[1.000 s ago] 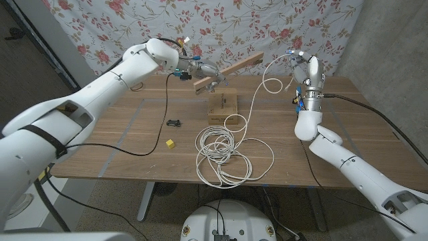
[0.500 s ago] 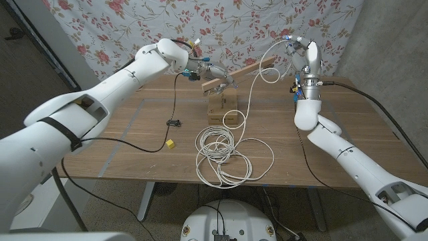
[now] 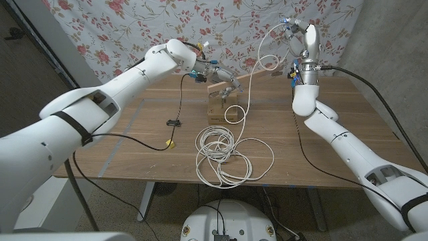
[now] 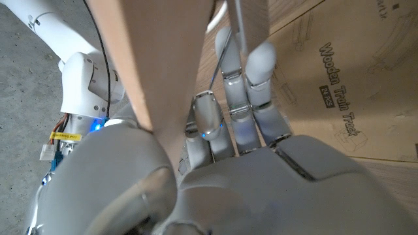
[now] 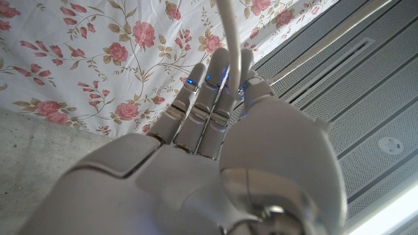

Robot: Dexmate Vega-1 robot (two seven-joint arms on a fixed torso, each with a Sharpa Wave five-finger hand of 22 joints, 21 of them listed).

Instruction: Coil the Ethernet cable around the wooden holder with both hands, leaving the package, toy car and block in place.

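Gripping the wooden holder (image 3: 235,77) above the package (image 3: 222,106) at the upper middle of the frame, the left hand (image 3: 224,82) is keeping it lifted, probably so the cable can pass around it. The right hand (image 3: 299,40) is raised high at the upper right and is grasping the Ethernet cable (image 3: 251,80), with the strand hanging loosely from the hand. Most of the cable is lying in loose loops at the table (image 3: 348,134) centre. The toy car (image 3: 174,122) and the yellow block (image 3: 170,143) are sitting apart, left of the loops.
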